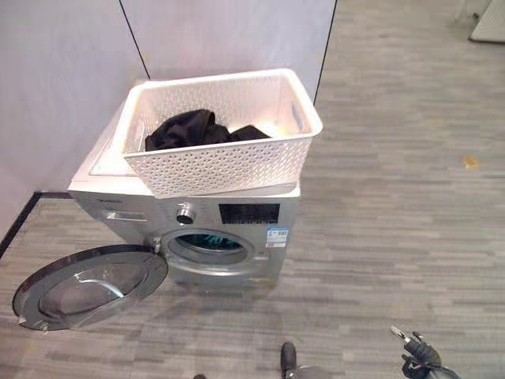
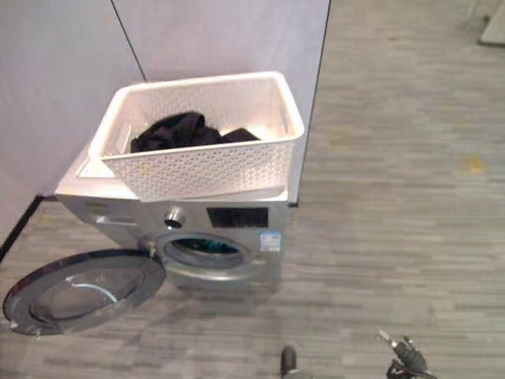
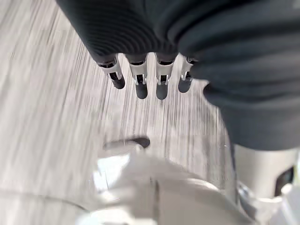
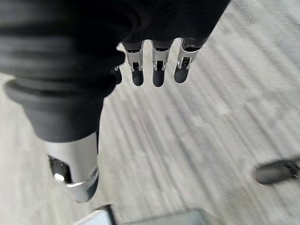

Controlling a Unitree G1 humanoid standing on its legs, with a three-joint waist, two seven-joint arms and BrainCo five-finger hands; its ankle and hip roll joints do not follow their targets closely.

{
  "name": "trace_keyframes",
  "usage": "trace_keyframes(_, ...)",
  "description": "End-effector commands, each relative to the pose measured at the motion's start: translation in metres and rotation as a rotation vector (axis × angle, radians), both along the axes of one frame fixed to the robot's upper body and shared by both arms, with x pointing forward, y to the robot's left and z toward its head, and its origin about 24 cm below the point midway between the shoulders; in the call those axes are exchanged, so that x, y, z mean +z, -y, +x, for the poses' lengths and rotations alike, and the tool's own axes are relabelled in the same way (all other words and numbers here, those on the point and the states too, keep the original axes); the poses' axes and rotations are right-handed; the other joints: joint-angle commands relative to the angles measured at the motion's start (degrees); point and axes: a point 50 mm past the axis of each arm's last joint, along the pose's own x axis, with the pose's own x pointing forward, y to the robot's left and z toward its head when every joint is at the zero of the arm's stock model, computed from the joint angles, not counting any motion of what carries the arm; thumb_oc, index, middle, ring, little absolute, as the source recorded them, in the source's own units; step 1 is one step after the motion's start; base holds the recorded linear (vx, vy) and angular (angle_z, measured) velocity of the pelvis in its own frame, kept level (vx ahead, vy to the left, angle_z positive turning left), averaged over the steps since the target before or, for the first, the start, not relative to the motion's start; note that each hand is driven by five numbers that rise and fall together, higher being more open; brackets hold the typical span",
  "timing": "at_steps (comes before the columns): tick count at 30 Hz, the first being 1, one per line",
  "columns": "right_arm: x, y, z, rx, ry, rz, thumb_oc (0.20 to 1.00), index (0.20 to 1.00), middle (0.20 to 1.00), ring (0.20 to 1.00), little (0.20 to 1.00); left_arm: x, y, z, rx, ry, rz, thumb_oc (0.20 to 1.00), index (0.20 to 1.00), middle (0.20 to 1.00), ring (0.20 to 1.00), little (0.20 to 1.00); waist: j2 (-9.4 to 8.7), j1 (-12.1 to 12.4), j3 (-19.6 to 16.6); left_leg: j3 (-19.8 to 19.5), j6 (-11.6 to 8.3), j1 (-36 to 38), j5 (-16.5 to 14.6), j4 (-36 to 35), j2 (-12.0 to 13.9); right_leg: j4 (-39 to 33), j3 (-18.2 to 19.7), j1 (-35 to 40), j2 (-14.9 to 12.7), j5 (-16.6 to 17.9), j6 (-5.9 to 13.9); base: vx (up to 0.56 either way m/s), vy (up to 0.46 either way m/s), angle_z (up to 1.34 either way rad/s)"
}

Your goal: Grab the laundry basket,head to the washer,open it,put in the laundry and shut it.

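So the washer door (image 1: 88,287) is swung all the way open at the left, hanging low over the floor (image 1: 394,237), shiny ring with a glass bowl in the middle. Right next to it is the washer (image 1: 197,217) itself, a silver front-loader standing against the pale wall panels (image 1: 55,79). The drum opening (image 1: 211,245) is exposed, dark inside with a bit of teal showing, and there's a round knob (image 1: 185,214) and a dark display panel (image 1: 248,213) above it.

Sitting on top of the washer is the laundry basket (image 1: 225,162), white with a perforated pattern, and it's turned a little so one corner sticks out past the washer's right edge. The laundry (image 1: 189,129) is in the basket, a dark bundle of clothes piled toward the left and middle. Neither hand is touching the basket or the washer.

The left hand (image 3: 150,70) shows in its own wrist view, hanging over the grey plank floor, fingers (image 3: 140,86) straight and lined up side by side, holding nothing. The right hand (image 4: 159,65) is the same deal in its wrist view: fingers (image 4: 158,77) straight, relaxed, close in a row, nothing in them, just floor below.
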Motion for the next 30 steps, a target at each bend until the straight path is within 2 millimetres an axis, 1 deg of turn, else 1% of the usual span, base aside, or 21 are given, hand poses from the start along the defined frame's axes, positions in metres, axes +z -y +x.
trace_keyframes(1,0.075,0.035,0.049,-0.033,0.347,-0.226,1.000,1.000,1.000,1.000,1.000,0.010,0.003,0.055,0.001,0.185,0.017,1.000,1.000,1.000,1.000,1.000,0.43,-0.76,7.64,1.14,5.22,-0.39,5.07,11.29,4.68,5.92,0.88,2.58,-0.96,-7.16,0.16,0.13,0.001,0.19)
trace_keyframes(2,0.089,0.040,0.054,-0.053,0.405,-0.265,1.000,1.000,1.000,1.000,1.000,0.009,0.005,0.055,0.003,0.185,0.011,1.000,1.000,1.000,1.000,1.000,0.26,-0.52,7.27,1.40,5.55,-1.37,3.18,9.82,3.17,5.66,0.82,3.13,-1.30,-7.34,0.49,0.31,0.058,0.11)
trace_keyframes(3,0.132,0.047,0.067,-0.076,0.589,-0.365,1.000,1.000,1.000,1.000,1.000,0.008,0.011,0.052,-0.006,0.183,-0.006,1.000,1.000,1.000,1.000,1.000,0.15,-0.33,6.35,2.15,6.15,-2.33,-4.63,3.88,-0.11,4.91,1.23,4.79,-2.04,-8.35,1.55,0.31,0.115,0.04)
trace_keyframes(4,0.154,0.049,0.073,-0.089,0.674,-0.425,1.000,1.000,1.000,1.000,1.000,0.007,0.015,0.052,-0.014,0.185,-0.019,1.000,1.000,1.000,1.000,1.000,0.05,0.30,5.98,2.25,6.15,-3.26,-6.85,-0.18,-1.51,4.47,1.44,5.57,-2.47,-8.67,2.23,0.33,0.135,0.34)
trace_keyframes(5,0.169,0.049,0.077,-0.108,0.740,-0.463,1.000,1.000,1.000,1.000,1.000,0.006,0.019,0.053,-0.024,0.185,-0.026,1.000,1.000,1.000,1.000,1.000,0.20,1.07,5.76,1.65,5.95,-4.22,-6.12,-3.73,-2.58,4.07,1.59,6.40,-2.54,-8.86,2.57,0.32,0.150,0.45)
trace_keyframes(6,0.207,0.047,0.091,-0.116,0.874,-0.557,1.000,1.000,1.000,1.000,1.000,0.006,0.025,0.054,-0.046,0.190,-0.035,1.000,1.000,1.000,1.000,1.000,0.35,2.79,5.59,-0.74,5.39,-7.04,-4.13,-8.69,-4.35,3.05,1.70,8.54,-2.53,-9.55,3.34,0.29,0.136,0.38)
trace_keyframes(9,0.270,0.032,0.116,-0.064,1.092,-0.669,1.000,1.000,1.000,1.000,1.000,0.006,0.029,0.058,-0.074,0.204,-0.035,1.000,1.000,1.000,1.000,1.000,0.17,4.74,5.35,-2.68,4.37,-9.28,-3.60,-10.99,-5.17,2.36,3.09,10.68,-2.79,-10.29,4.34,0.27,0.184,-0.64)
trace_keyframes(10,0.299,0.017,0.127,-0.008,1.206,-0.696,1.000,1.000,1.000,1.000,1.000,0.005,0.029,0.050,-0.095,0.189,-0.037,1.000,1.000,1.000,1.000,1.000,0.68,5.74,3.90,-2.98,4.99,-7.87,-3.94,-10.99,-5.16,2.21,3.83,12.19,-3.25,-10.47,5.10,0.27,0.233,-0.74)
trace_keyframes(11,0.299,0.017,0.127,-0.007,1.206,-0.697,1.000,1.000,1.000,1.000,1.000,0.005,0.030,0.050,-0.094,0.189,-0.037,1.000,1.000,1.000,1.000,1.000,0.67,5.80,3.99,-2.79,5.01,-7.64,-3.98,-11.06,-5.14,2.17,3.99,12.31,-3.30,-10.45,5.12,0.27,0.261,-0.55)
trace_keyframes(13,0.327,-0.001,0.137,0.088,1.290,-0.742,1.000,1.000,1.000,1.000,1.000,0.005,0.026,0.045,-0.110,0.173,-0.030,1.000,1.000,1.000,1.000,1.000,0.13,6.67,2.71,-1.79,5.98,-6.65,-5.41,-9.06,-5.81,2.43,4.34,13.23,-5.46,-9.61,6.28,0.20,0.275,-0.44)
trace_keyframes(15,0.359,-0.026,0.148,0.220,1.387,-0.777,1.000,1.000,1.000,1.000,1.000,0.003,0.023,0.038,-0.142,0.139,-0.023,1.000,1.000,1.000,1.000,1.000,-0.93,8.14,1.06,0.76,8.33,-4.32,-8.87,-6.76,-7.85,3.70,5.21,13.68,-9.26,-8.05,8.38,0.26,0.401,-0.47)
trace_keyframes(17,0.359,-0.026,0.149,0.221,1.388,-0.777,1.000,1.000,1.000,1.000,1.000,0.003,0.023,0.038,-0.140,0.140,-0.023,1.000,1.000,1.000,1.000,1.000,-1.01,8.21,1.10,1.00,8.43,-4.27,-9.05,-6.62,-8.00,3.76,5.40,13.65,-9.48,-8.12,8.50,0.12,0.211,-0.60)
trace_keyframes(18,0.372,-0.039,0.153,0.293,1.419,-0.798,1.000,1.000,1.000,1.000,1.000,0.003,0.021,0.036,-0.164,0.127,-0.019,1.000,1.000,1.000,1.000,1.000,-1.64,8.69,0.39,1.65,9.96,-2.27,-10.89,-6.15,-9.95,8.50,5.07,12.54,-11.44,-5.79,10.02,0.13,0.305,-0.31)
trace_keyframes(19,0.378,-0.043,0.155,0.314,1.431,-0.810,1.000,1.000,1.000,1.000,1.000,0.003,0.021,0.035,-0.176,0.123,-0.019,1.000,1.000,1.000,1.000,1.000,-1.58,8.83,0.05,1.69,10.61,-1.64,-11.12,-6.32,-10.65,10.95,5.19,11.60,-11.82,-3.88,10.28,0.13,0.308,0.02)
trace_keyframes(20,0.379,-0.043,0.156,0.316,1.432,-0.810,1.000,1.000,1.000,1.000,1.000,0.003,0.021,0.035,-0.174,0.123,-0.020,1.000,1.000,1.000,1.000,1.000,-1.56,8.82,0.09,1.78,10.68,-1.61,-11.12,-6.36,-10.72,11.19,5.32,11.45,-11.91,-3.96,10.36,0.04,0.216,0.10)
trace_keyframes(21,0.386,-0.049,0.160,0.351,1.430,-0.831,1.000,1.000,1.000,1.000,1.000,0.003,0.021,0.035,-0.186,0.119,-0.023,1.000,1.000,1.000,1.000,1.000,-1.53,8.71,0.38,1.77,11.47,-0.60,-11.40,-6.58,-11.61,15.75,5.77,9.84,-12.64,-1.03,10.39,0.03,0.209,0.13)
trace_keyframes(23,0.402,-0.056,0.170,0.447,1.365,-0.932,1.000,1.000,1.000,1.000,1.000,0.004,0.017,0.036,-0.227,0.106,-0.019,1.000,1.000,1.000,1.000,1.000,-0.77,8.21,1.15,-0.34,13.29,1.79,-11.86,-7.79,-13.31,24.92,7.89,5.94,-11.08,0.93,8.64,0.10,0.354,0.34)
trace_keyframes(24,0.411,-0.062,0.174,0.480,1.360,-0.970,1.000,1.000,1.000,1.000,1.000,0.004,0.015,0.036,-0.230,0.103,-0.011,1.000,1.000,1.000,1.000,1.000,-0.44,8.08,1.52,-0.55,13.54,3.04,-12.23,-8.29,-13.51,25.89,7.00,4.35,-11.22,0.98,8.37,0.15,0.260,0.52)
trace_keyframes(27,0.424,-0.072,0.185,0.583,1.306,-1.013,1.000,1.000,1.000,1.000,1.000,0.005,0.011,0.042,-0.240,0.105,-0.004,1.000,1.000,1.000,1.000,1.000,-0.73,7.31,1.83,-1.62,13.09,4.35,-12.90,-8.67,-13.70,17.13,5.01,2.01,-10.10,-1.36,7.86,0.10,0.024,0.29)
trace_keyframes(29,0.431,-0.080,0.190,0.671,1.252,-1.071,1.000,1.000,1.000,1.000,1.000,0.006,0.010,0.045,-0.221,0.116,-0.002,1.000,1.000,1.000,1.000,1.000,-1.25,6.14,2.44,-2.86,12.83,4.70,-13.96,-7.88,-14.04,10.73,6.94,0.71,-9.78,0.02,8.85,0.06,-0.036,0.21)
trace_keyframes(30,0.435,-0.091,0.193,0.744,1.220,-1.116,1.000,1.000,1.000,1.000,1.000,0.007,0.008,0.048,-0.207,0.119,0.002,1.000,1.000,1.000,1.000,1.000,-2.53,6.02,3.16,-3.21,12.80,4.59,-15.07,-5.99,-14.75,9.53,8.63,1.64,-9.84,0.38,9.33,0.02,-0.010,0.48)
